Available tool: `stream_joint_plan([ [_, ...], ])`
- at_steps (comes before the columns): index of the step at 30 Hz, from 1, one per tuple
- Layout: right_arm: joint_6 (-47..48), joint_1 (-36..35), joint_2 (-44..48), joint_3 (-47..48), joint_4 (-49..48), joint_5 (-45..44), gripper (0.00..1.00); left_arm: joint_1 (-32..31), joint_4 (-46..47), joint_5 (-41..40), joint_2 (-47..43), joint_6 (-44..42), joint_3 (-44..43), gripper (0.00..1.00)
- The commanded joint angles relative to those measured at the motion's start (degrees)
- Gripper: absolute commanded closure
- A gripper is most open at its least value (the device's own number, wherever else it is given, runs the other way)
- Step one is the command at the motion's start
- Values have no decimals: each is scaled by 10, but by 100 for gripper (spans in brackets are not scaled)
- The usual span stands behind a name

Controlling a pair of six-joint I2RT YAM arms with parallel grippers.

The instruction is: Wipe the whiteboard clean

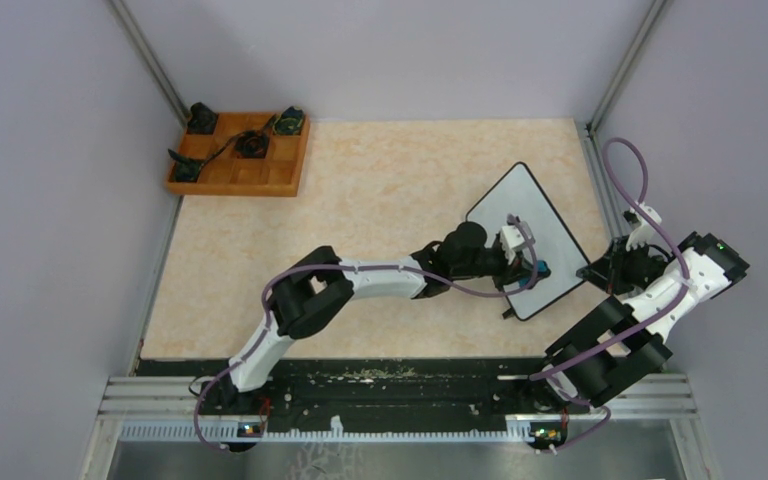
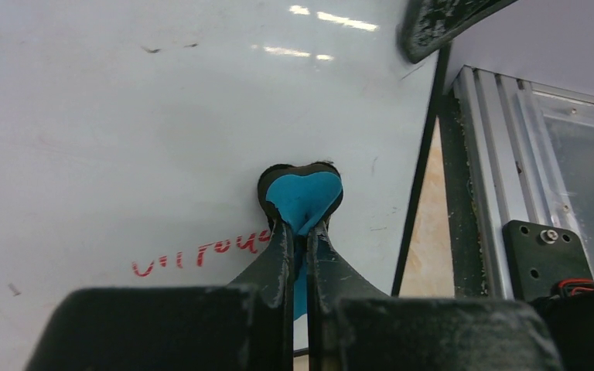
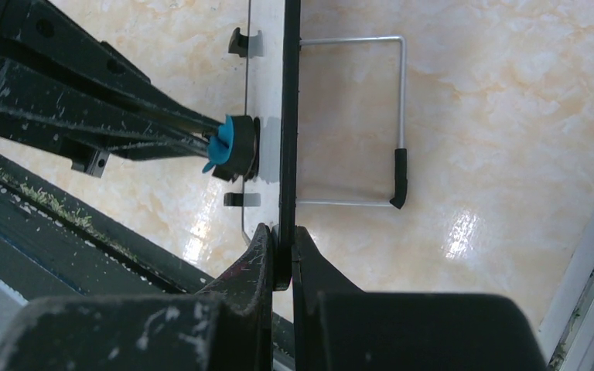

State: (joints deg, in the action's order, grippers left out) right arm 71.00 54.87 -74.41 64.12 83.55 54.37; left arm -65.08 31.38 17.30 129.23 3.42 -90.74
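Whiteboard [image 1: 520,200] stands tilted on the desk [image 1: 380,200], far right, its edge pinched by the right tool [image 3: 281,239]. Left tool [image 2: 300,230], clamped on the eraser [image 2: 303,197], presses beside red writing [image 2: 201,255]; hard pushing could dislodge the board.

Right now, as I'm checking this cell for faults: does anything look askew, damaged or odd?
The blue eraser is squeezed into a folded, heart-like shape in the left pincer, pressed on the whiteboard. Pale crumbs litter the black strip between the arm bases.
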Motion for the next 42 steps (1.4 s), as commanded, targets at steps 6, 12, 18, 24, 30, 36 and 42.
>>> stream_joint_plan([
  [6, 70, -16, -2, -32, 25, -76, 100, 61, -52, -47, 13, -33, -24, 99],
  [12, 70, -16, 1, -31, 25, -77, 100, 87, -78, -62, 29, -42, -55, 99],
  [18, 68, -16, 0, -30, 25, -76, 100, 90, -76, -55, 30, -37, -48, 99],
  [24, 66, -17, -1, -29, 25, -74, 100, 60, -45, -49, 7, -31, 6, 99],
  [30, 65, -20, 0, -29, 25, -74, 100, 21, -5, -48, -18, -13, 58, 99],
  [36, 67, -22, 2, -30, 25, -80, 100, -16, 18, -41, -17, 7, 59, 99],
  [42, 65, -23, 6, -30, 25, -80, 100, -51, 21, -39, 0, 14, 37, 99],
])
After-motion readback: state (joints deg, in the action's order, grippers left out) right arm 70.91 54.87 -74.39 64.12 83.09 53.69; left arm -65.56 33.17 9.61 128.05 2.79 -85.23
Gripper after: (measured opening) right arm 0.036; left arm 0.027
